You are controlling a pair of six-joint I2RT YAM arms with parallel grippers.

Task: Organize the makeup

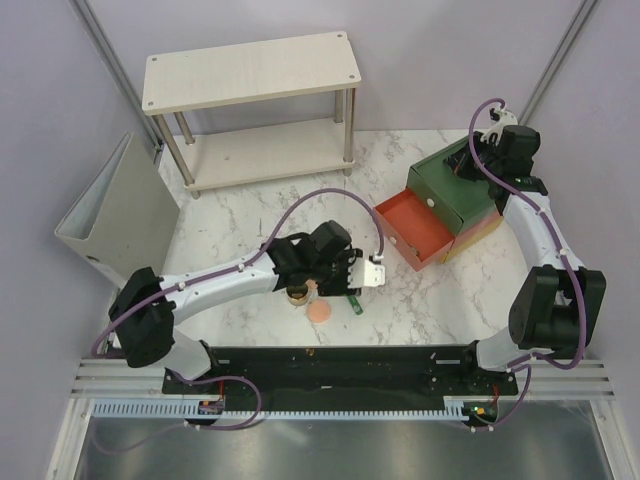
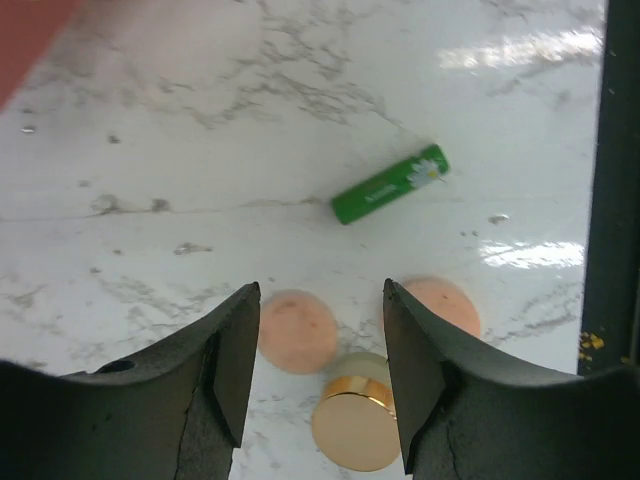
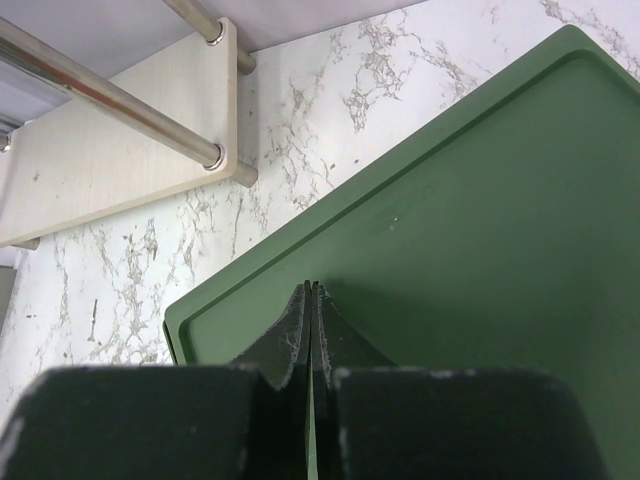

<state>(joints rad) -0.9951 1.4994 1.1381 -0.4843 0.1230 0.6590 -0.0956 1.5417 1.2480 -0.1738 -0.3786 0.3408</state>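
The left jaws are hanging low over the tabletop (image 2: 200, 150), standing partly apart and gripping nothing. One peach disc (image 2: 297, 330) is lying between them, nearer one finger. A second disc (image 2: 445, 300) is peeking out behind the other finger. The gold-lidded jar (image 2: 355, 425) is sitting just back from the tips, maybe touching the first disc, hard to tell. A green tube (image 2: 390, 185) is lying flat ahead of the jaws, apart. The right jaws are pressed shut, empty, over the green box (image 3: 480, 250). Step is probably picking a piece for the open red drawer (image 1: 415, 232). Next move is calling for dropping straight onto the disc, closing without nudging the jar.
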